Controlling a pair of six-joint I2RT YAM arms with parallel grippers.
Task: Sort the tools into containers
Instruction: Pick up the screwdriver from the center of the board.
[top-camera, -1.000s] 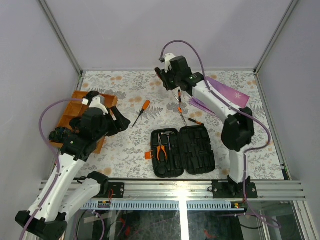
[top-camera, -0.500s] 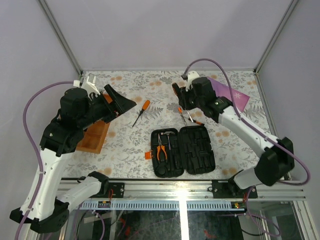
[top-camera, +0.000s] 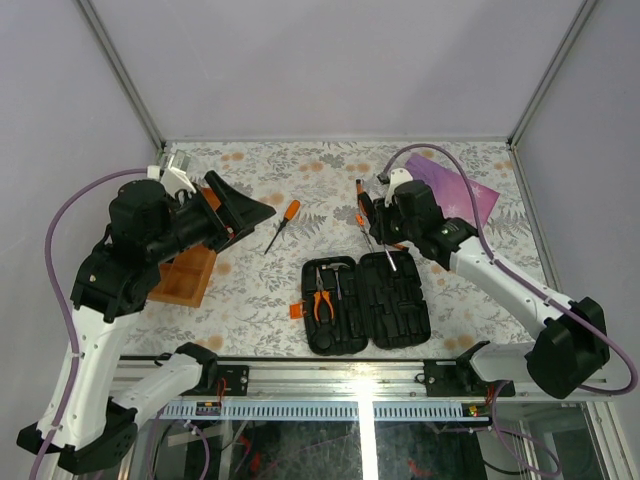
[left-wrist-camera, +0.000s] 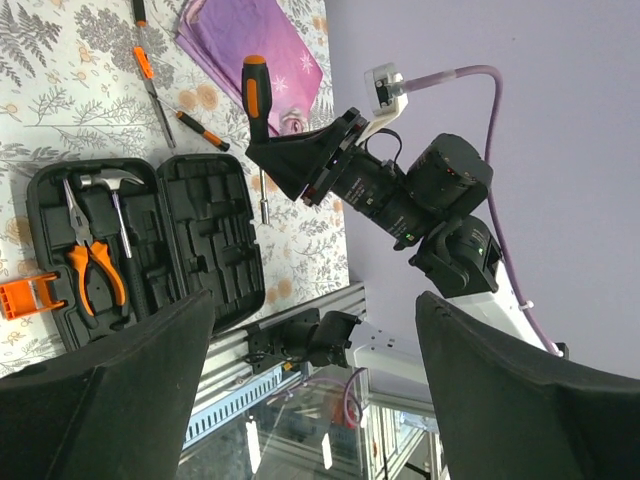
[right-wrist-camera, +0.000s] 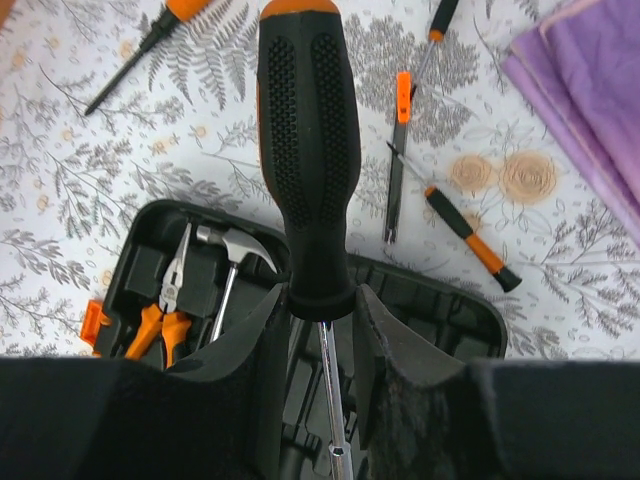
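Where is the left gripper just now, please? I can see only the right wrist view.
Observer: The left gripper hovers open and empty over the left side of the table.
Operator: Is anything near it?
Observer: An orange tray lies at the table's left edge.
Operator: Is the right half of the case free for my screwdriver?
Observer: Yes, it shows only empty slots there.

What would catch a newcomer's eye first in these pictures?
The right tool grips a chunky black-and-orange screwdriver, its shaft over the open black case at the near middle of the floral tabletop. The case's left half already holds orange-handled pliers and a hammer, while a slim screwdriver lies loose behind it.
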